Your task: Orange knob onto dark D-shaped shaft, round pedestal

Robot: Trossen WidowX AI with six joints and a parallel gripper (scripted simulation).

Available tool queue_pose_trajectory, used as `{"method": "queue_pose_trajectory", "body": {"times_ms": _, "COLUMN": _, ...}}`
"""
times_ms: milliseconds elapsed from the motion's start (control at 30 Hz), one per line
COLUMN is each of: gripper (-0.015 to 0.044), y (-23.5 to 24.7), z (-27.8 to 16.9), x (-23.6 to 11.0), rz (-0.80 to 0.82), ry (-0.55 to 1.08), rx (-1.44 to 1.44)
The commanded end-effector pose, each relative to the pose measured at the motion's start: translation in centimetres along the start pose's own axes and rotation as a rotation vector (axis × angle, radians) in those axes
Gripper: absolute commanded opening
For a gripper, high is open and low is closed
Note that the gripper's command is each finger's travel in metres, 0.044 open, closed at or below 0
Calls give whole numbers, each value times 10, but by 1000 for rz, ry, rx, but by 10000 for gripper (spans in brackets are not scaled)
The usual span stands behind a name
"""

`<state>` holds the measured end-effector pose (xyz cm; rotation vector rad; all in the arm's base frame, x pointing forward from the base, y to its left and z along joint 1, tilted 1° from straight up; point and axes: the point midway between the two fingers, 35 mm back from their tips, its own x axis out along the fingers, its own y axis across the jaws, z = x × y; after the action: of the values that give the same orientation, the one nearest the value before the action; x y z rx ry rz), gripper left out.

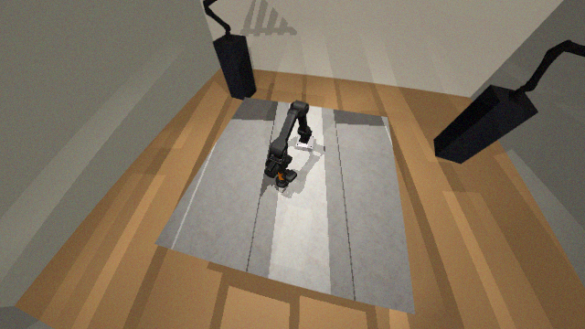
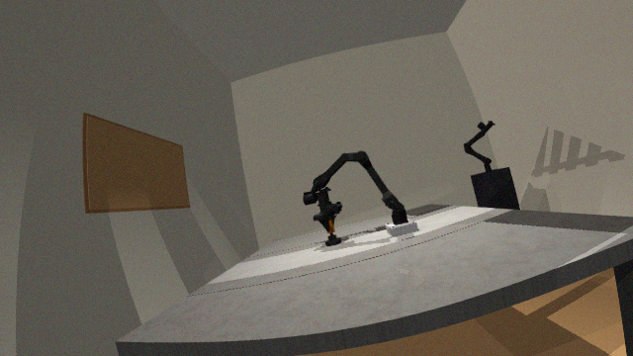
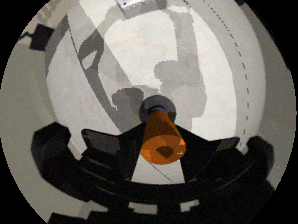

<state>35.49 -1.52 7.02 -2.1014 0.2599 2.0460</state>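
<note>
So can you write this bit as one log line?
gripper: shut on orange cone-shaped knob | knob: above dark round pedestal | seated: cannot tell | release: not yet

One orange knob (image 3: 162,144) is sitting just above one round pedestal (image 3: 158,106). One arm (image 2: 346,170) is standing behind the pedestal, and two dark stands (image 1: 235,64) are standing well beyond it.

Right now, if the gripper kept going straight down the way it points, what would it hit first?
Probably the dark pedestal. The gripper is shut on the orange knob, which points straight at the pedestal in the wrist view. From the side, the knob seems just above it; I cannot tell if they touch.
</note>
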Motion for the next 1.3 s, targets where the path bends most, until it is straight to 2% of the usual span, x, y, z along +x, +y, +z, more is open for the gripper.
{"method": "queue_pose_trajectory", "body": {"times_ms": 0, "gripper": 0, "y": 1, "z": 2, "x": 0, "rz": 3, "ry": -1, "rx": -5}}
{"method": "queue_pose_trajectory", "body": {"times_ms": 333, "gripper": 0, "y": 1, "z": 2, "x": -5, "rz": 3, "ry": -1, "rx": 3}}
{"method": "queue_pose_trajectory", "body": {"times_ms": 467, "gripper": 0, "y": 1, "z": 2, "x": -5, "rz": 3, "ry": -1, "rx": 124}}
{"method": "queue_pose_trajectory", "body": {"times_ms": 1267, "gripper": 0, "y": 1, "z": -5, "x": -6, "rz": 2, "ry": 3, "rx": 1776}}
